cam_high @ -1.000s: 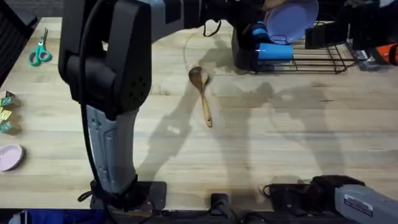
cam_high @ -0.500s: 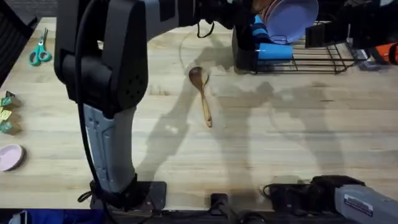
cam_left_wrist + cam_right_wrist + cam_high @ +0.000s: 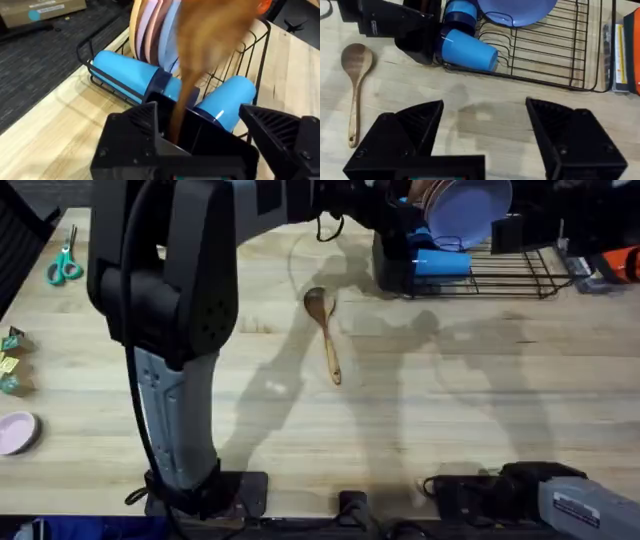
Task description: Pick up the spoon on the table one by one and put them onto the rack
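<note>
One brown wooden spoon (image 3: 323,330) lies on the table (image 3: 450,400), bowl toward the rack; the right wrist view shows this spoon (image 3: 354,82) too. A second spoon (image 3: 187,95) stands blurred with its handle down in the rack's black caddy (image 3: 210,145). My left gripper (image 3: 200,117) hovers over it, open, the left finger right beside the handle and the right finger well clear of it. From overhead the left gripper (image 3: 392,208) is over the caddy end of the black wire rack (image 3: 500,275). My right gripper (image 3: 485,145) is open above bare table in front of the rack (image 3: 545,55).
Two blue cups (image 3: 440,262) and a purple plate (image 3: 465,210) sit in the rack. Teal scissors (image 3: 63,265), small coloured blocks (image 3: 10,360) and a pink dish (image 3: 15,432) lie along the left edge. The right arm's base (image 3: 560,495) is at the lower right.
The left arm has shifted slightly to the left over the caddy. The spoon on the table and the right arm have not moved.
</note>
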Robot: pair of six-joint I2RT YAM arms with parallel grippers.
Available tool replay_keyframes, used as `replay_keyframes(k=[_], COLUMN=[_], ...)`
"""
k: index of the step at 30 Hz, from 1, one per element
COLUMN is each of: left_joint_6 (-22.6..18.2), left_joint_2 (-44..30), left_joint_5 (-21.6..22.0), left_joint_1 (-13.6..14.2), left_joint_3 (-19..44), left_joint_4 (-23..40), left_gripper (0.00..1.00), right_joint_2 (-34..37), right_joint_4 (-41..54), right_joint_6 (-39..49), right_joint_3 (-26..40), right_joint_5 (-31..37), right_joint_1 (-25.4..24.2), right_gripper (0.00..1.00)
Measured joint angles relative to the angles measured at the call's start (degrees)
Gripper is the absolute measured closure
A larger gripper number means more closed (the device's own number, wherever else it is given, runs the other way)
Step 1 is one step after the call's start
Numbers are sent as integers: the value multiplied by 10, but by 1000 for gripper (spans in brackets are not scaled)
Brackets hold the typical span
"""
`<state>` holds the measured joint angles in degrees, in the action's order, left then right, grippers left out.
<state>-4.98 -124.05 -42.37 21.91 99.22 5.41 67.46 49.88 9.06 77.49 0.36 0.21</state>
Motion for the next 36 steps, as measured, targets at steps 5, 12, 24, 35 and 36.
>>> replay_keyframes(k=[5, 12, 24, 35, 36], left_joint_6=[0, -1, -68, -95, -102], left_joint_2=[0, 0, 69, 163, 167], left_joint_5=[0, 2, 80, 217, 224], left_joint_1=[0, -3, 2, -6, -6], left_joint_3=[0, 0, 0, 0, 0], left_joint_4=[14, 44, 185, 306, 311], left_gripper=[8, 6, 6, 4, 5], right_joint_2=[0, 0, 0, 0, 0], right_joint_4=[0, -1, -1, 0, -1], right_joint_6=[0, 0, 0, 0, 0], right_joint_3=[0, 0, 0, 0, 0], right_joint_5=[0, 0, 0, 0, 0], right_joint_1=[0, 0, 0, 0, 0], right_gripper=[8, 8, 8, 8, 8])
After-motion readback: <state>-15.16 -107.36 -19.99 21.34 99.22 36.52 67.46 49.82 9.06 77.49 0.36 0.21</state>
